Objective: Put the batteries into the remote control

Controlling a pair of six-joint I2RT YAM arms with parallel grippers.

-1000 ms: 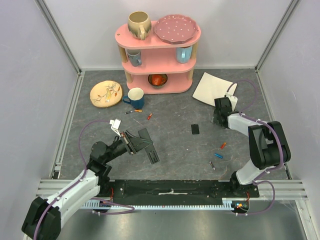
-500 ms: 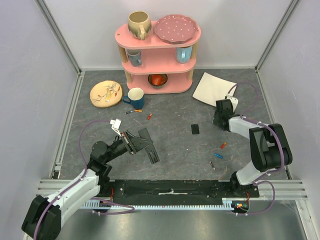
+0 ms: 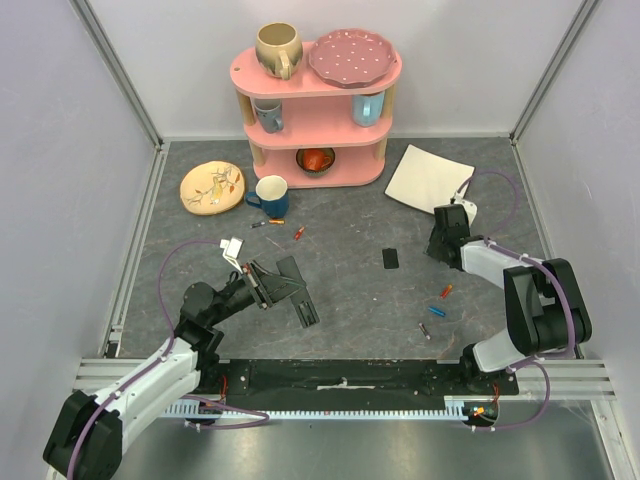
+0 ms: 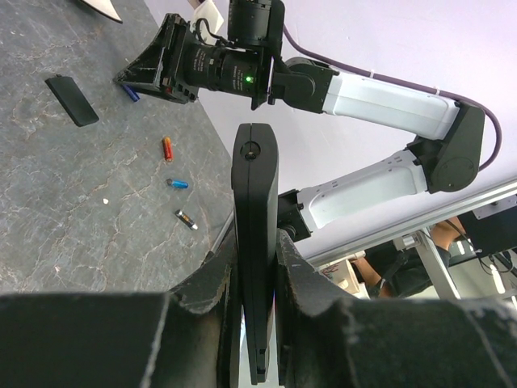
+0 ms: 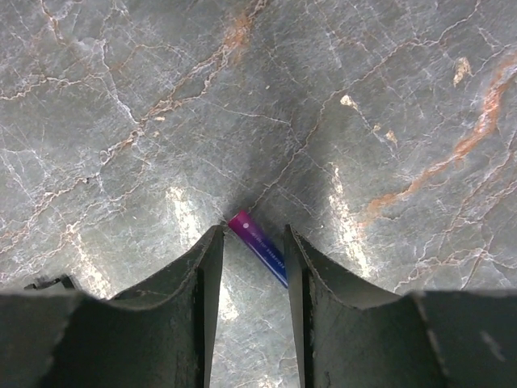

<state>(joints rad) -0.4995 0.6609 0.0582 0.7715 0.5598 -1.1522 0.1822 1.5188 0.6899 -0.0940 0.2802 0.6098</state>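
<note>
Grey marbled table (image 3: 350, 215) inside a pale-walled enclosure, with a pink shelf (image 3: 320, 75) of crockery at the back; over the past second the right arm's elbow has swung a little outward toward the right wall, while the right gripper (image 5: 252, 234) has stayed low on the table just in front of a white sheet (image 3: 425, 178); the left arm has not moved; this reads as the right arm settling its aim for a pick-up, with no battery loaded yet. Seen from its wrist, the right gripper's fingers (image 5: 202, 275) stand narrowly apart, tips at the table, straddling a blue battery (image 5: 260, 246) with a magenta end that lies slantwise in the gap; one end slips behind a finger's edge, and I cannot tell whether either pad presses it. The left gripper (image 4: 257, 279) is clamped on the remote control (image 4: 255, 202), holding it flat, open battery bay up, off the table at the near left. The back cover (image 3: 390, 258) lies flat mid-table; three more batteries (image 3: 437, 311) lie scattered near the right arm; an orange-red battery (image 3: 298, 232) lies near a blue mug (image 3: 270, 190).
</note>
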